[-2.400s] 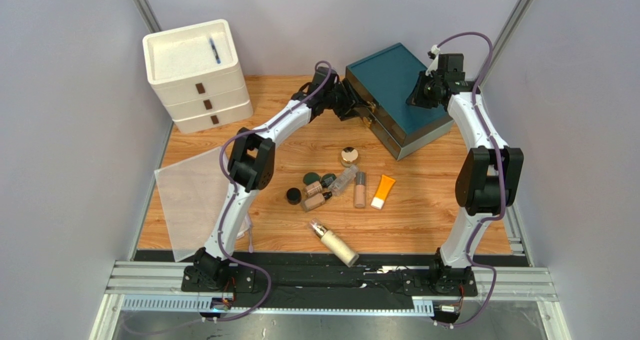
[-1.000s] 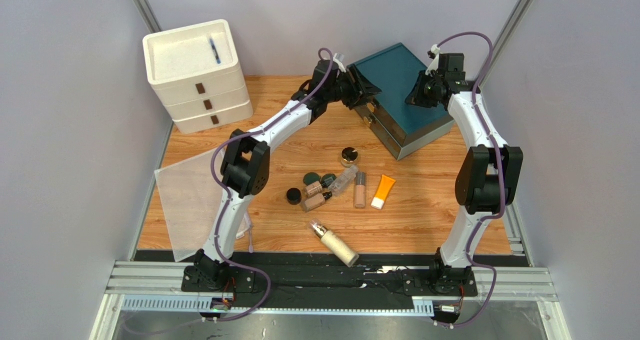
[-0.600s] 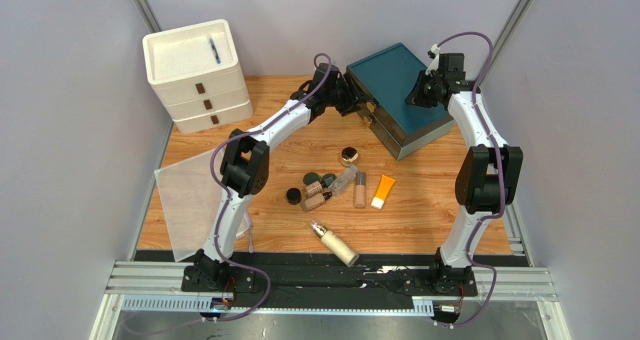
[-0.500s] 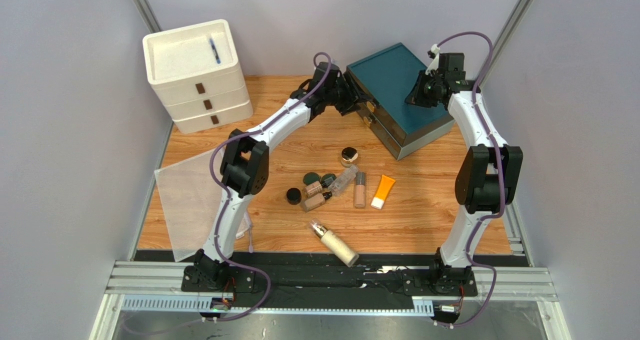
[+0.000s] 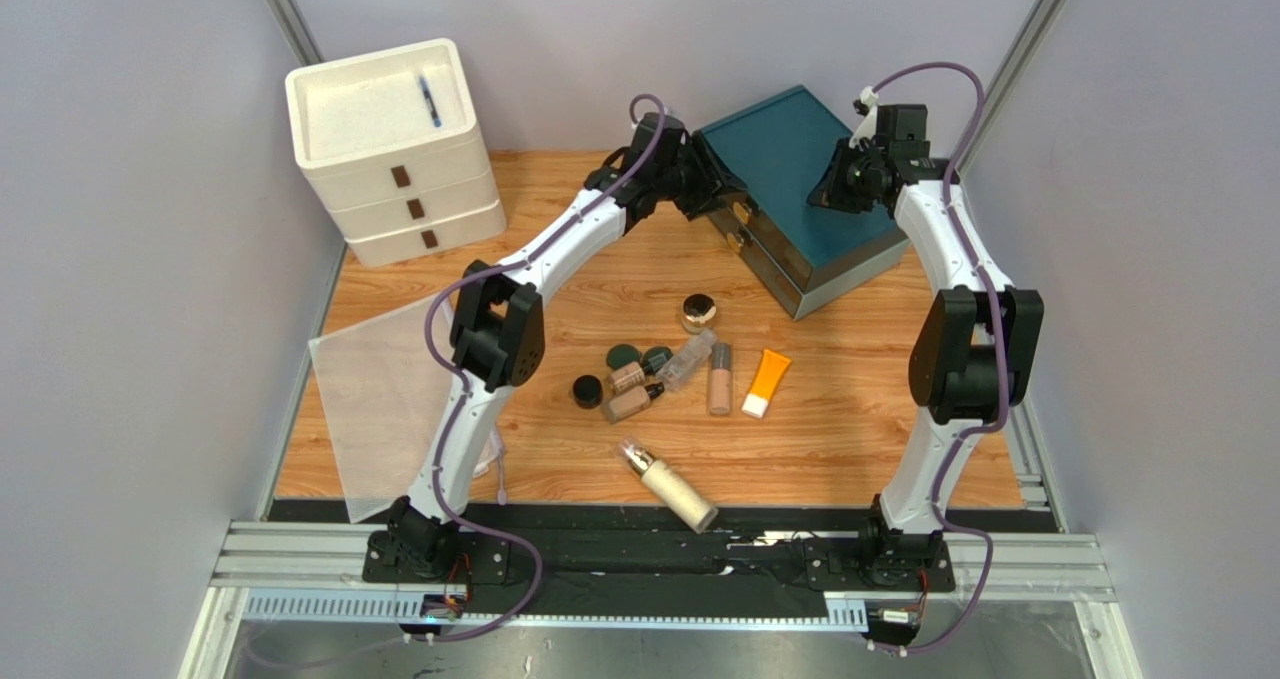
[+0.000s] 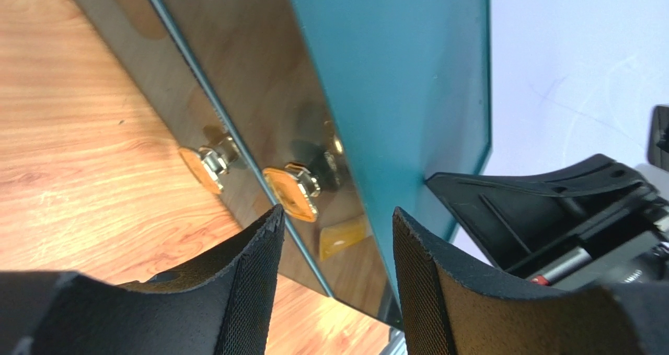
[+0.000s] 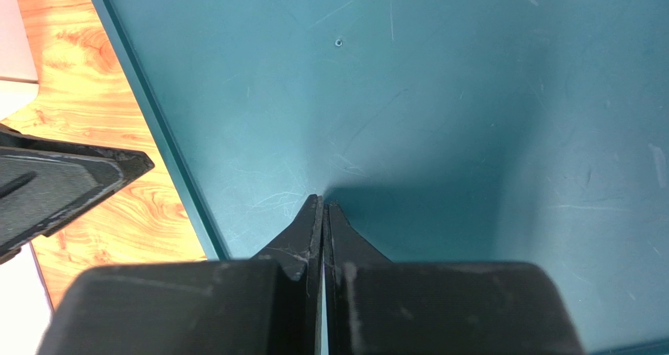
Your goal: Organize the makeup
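The makeup lies loose mid-table: gold-lidded jar point(image 5: 699, 313), two dark green compacts point(image 5: 624, 358), black jar point(image 5: 588, 391), beige bottles point(image 5: 631, 402), clear bottle point(image 5: 688, 358), orange tube point(image 5: 766, 382), cream pump bottle point(image 5: 669, 484). A teal case point(image 5: 796, 184) stands closed at the back. My left gripper point(image 5: 718, 184) is open at the case's front-left edge. In the left wrist view the left gripper point(image 6: 334, 222) straddles the lid edge beside a gold latch point(image 6: 290, 192). My right gripper point(image 5: 842, 184) is shut and empty. Its tips point(image 7: 323, 202) rest on the teal lid point(image 7: 408, 96).
A white three-drawer unit point(image 5: 394, 139) stands at the back left, with a blue pen point(image 5: 430, 102) in its top tray. A translucent sheet point(image 5: 383, 394) lies at the left table edge. Grey walls close in on three sides.
My left gripper has shifted a little up and in along the case's front-left edge. The right gripper stays on the lid. The makeup has not moved.
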Controlling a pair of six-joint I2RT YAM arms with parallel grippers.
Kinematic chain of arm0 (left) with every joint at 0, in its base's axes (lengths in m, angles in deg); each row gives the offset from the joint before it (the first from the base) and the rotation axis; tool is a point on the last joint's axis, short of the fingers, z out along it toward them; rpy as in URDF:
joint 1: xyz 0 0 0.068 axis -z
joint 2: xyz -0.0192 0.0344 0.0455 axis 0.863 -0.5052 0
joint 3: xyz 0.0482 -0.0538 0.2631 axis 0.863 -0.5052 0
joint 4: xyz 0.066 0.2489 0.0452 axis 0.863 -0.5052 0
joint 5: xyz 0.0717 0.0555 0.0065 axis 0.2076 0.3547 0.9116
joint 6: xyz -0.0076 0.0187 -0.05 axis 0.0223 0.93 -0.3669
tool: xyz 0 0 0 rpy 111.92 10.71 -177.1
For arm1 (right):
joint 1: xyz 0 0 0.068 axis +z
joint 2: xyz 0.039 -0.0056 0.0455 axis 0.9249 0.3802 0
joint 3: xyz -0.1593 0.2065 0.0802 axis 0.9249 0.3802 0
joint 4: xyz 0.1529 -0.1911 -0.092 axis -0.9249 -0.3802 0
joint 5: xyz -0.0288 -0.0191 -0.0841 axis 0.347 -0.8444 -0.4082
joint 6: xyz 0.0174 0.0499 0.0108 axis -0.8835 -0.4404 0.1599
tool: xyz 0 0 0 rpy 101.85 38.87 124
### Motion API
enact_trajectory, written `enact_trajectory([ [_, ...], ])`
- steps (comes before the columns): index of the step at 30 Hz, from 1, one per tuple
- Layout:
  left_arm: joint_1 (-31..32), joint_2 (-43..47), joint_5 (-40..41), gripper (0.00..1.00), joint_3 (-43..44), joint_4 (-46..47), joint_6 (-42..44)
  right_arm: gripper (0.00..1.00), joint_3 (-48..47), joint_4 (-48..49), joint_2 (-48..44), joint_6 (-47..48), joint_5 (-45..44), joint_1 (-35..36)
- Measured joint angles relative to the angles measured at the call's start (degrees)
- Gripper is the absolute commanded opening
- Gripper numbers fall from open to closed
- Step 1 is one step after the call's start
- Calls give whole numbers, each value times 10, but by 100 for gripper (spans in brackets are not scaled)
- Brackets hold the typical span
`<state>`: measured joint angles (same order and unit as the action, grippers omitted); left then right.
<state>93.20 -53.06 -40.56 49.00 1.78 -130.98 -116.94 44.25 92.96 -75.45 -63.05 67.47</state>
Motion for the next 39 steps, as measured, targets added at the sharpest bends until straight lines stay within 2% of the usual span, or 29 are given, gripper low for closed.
enact_trajectory([
  [18,4,-33,9,54,4,-31,-3,0,-11,0,10,0,12,0],
  [22,8,-49,6,54,31,-37,-2,0,-11,1,11,0,17,-5],
  [28,13,-75,2,49,80,-75,-2,0,-11,2,14,-2,33,-10],
  [39,16,-84,28,48,120,-142,-7,0,-11,3,15,-4,42,-12],
])
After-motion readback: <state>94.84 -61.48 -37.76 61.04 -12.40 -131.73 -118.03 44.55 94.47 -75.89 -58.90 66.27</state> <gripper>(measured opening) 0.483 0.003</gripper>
